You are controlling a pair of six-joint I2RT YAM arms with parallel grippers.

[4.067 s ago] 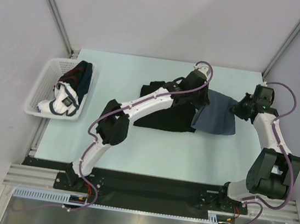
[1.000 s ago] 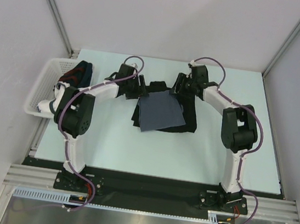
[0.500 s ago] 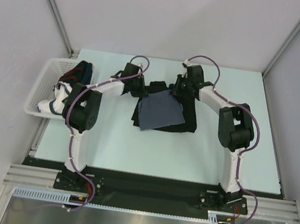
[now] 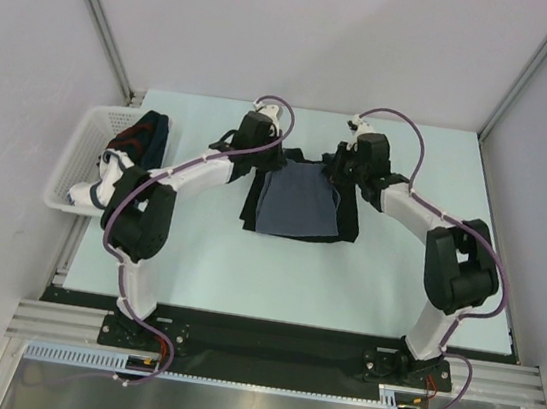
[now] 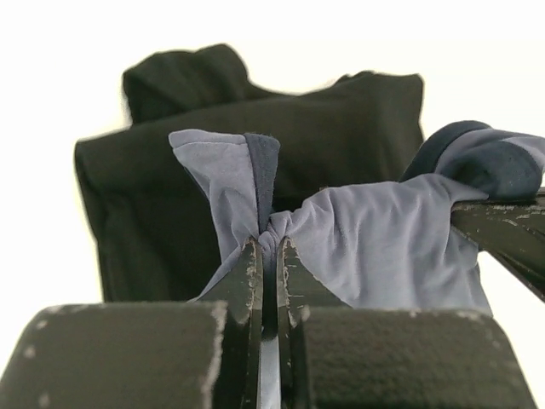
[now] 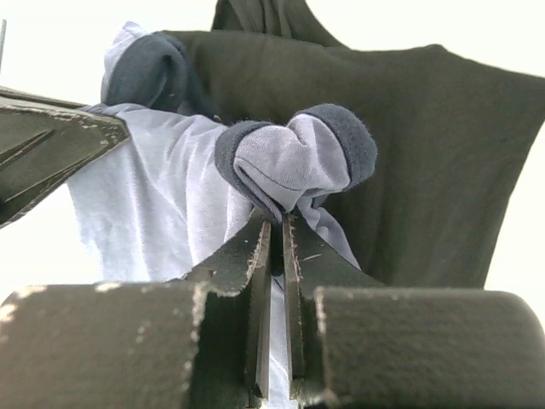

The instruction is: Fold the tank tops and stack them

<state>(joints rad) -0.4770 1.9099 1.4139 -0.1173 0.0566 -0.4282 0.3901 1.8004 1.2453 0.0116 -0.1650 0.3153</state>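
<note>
- Tank tops: slate blue-grey tank top [image 4: 298, 206] lies on top of the black tank top [image 4: 349, 223], both in the far half of the table [image 4: 244, 271], roughly mid-width.
- Far left: white basket [image 4: 76, 153] at the table's edge, holding a heap of mixed clothes [image 4: 130, 160]. Same position as in the earlier frames.
- Left gripper [image 4: 264, 163]: at the far left corner of the blue-grey top. In the wrist view the fingers [image 5: 249, 264] are pinched almost together, with a bunched fold of blue-grey cloth caught between the tips.
- Blue-grey top vs. one second ago: it was skewed then, one corner pointing toward the near left. It now sits squarer and flatter over the black one. About four seconds ago it lay right of the black top, overlapping only its right edge.
- Black top: dark strips show left, right and beyond the blue-grey one.
- Right gripper [image 4: 340, 178]: at the far right corner of the blue-grey top. Fingers [image 6: 255, 256] are nearly closed on a rolled, dark-trimmed edge of that top.
- Both wrists now sit further right than one second ago.
</note>
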